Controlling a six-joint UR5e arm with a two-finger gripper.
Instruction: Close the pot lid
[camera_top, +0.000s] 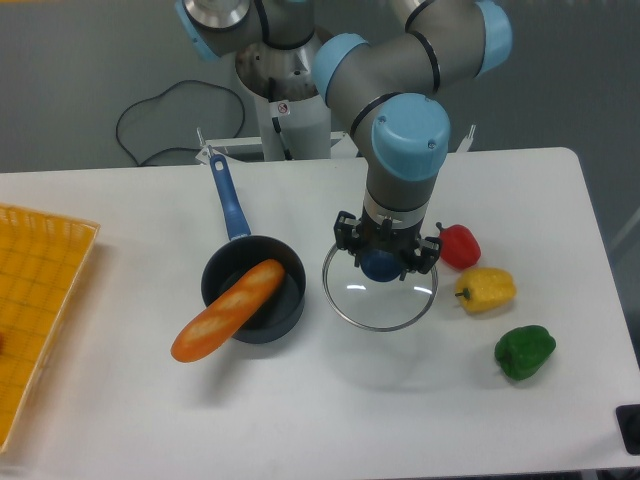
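Right now the lid (379, 296) sits just right of the pot (254, 290), its knob clamped in the gripper (381, 264) jaws. A bread loaf (227, 309) juts over the pot's rim; likely it would stop the lid seating flat. Three peppers (487, 288) lie right on the white table (120, 210), a yellow basket (35, 300) left.
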